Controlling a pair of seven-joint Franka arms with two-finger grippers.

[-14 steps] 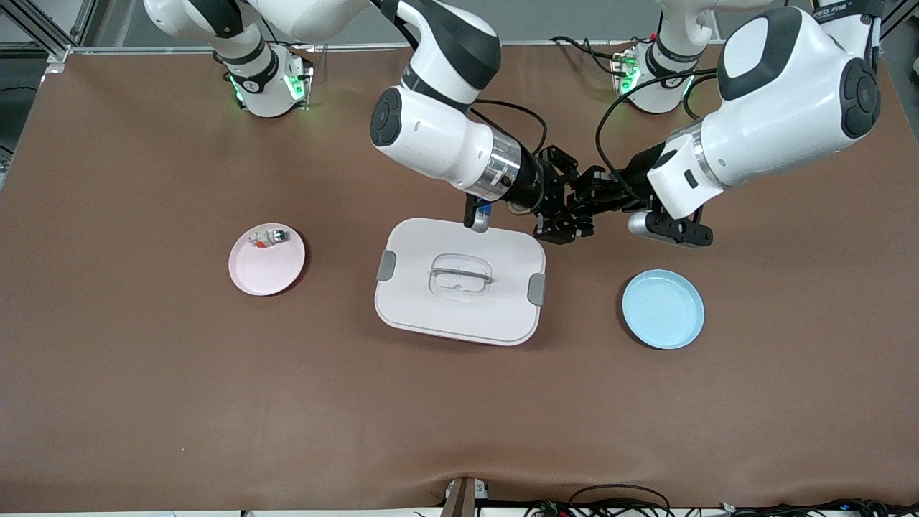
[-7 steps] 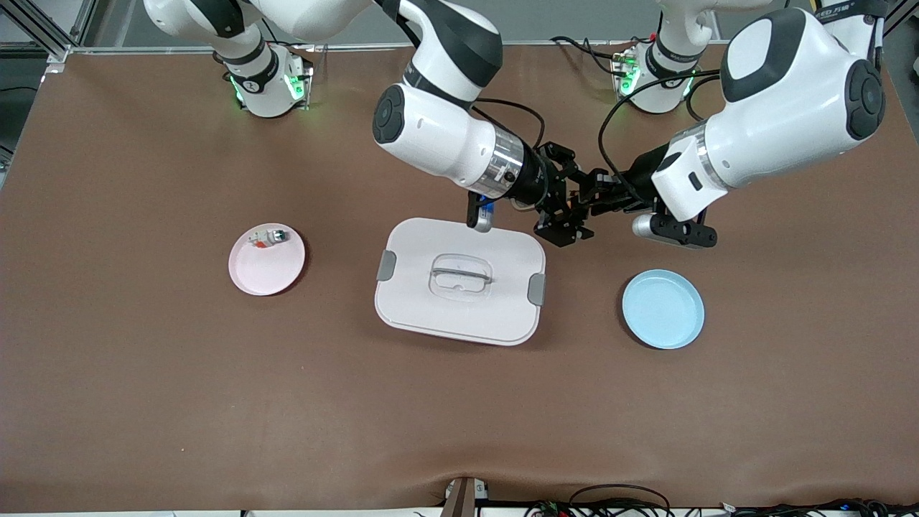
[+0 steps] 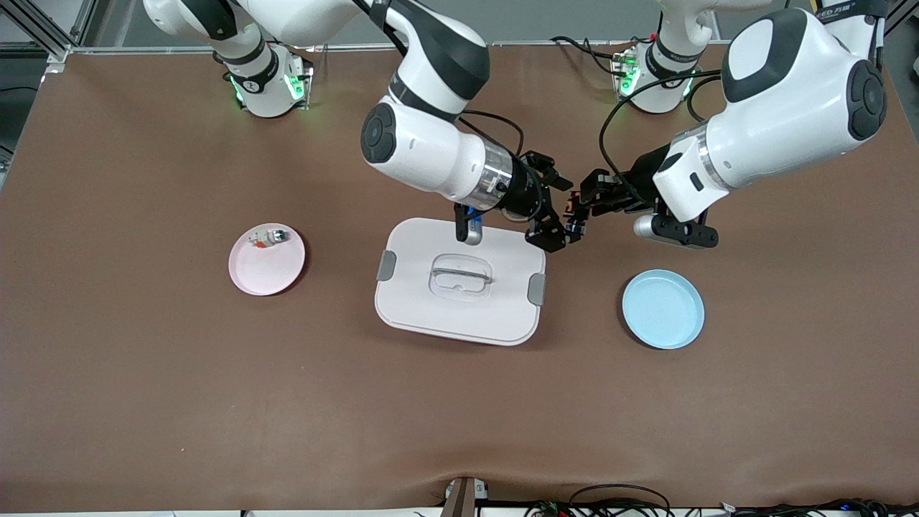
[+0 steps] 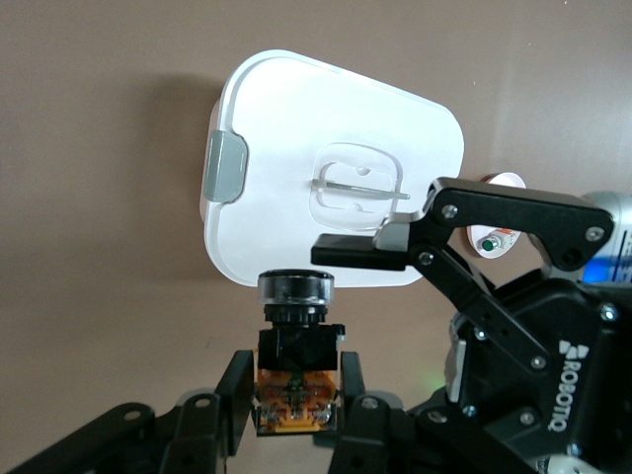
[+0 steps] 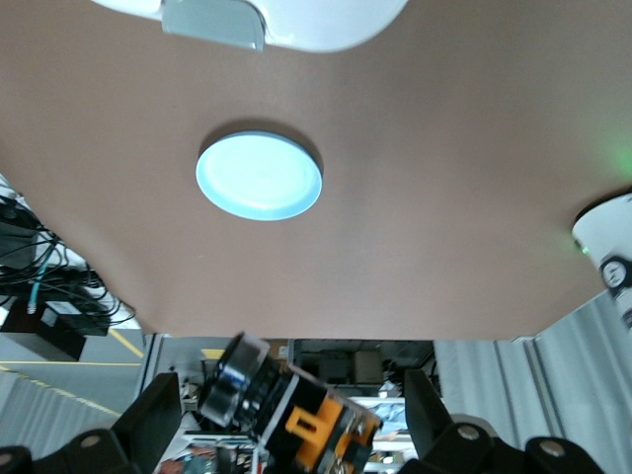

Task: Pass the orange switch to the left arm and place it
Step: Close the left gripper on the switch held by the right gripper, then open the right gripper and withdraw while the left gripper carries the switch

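Mid-frame, above centre in the front view: left gripper (image 3: 576,213) pinches the small black-and-orange push-button switch (image 4: 296,346) over bare table beside the large white latched plastic box (image 3: 459,316). Right gripper (image 3: 554,208) jaws are spread around it.

Risks:
- Clipping a right finger in withdrawal.
- Switch twisting loose short of the light-blue round plate (image 3: 663,309).

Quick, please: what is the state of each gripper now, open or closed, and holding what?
Left gripper: closed on the orange switch, above the table beside the box.
Right gripper: open, holding nothing, at the box's corner.
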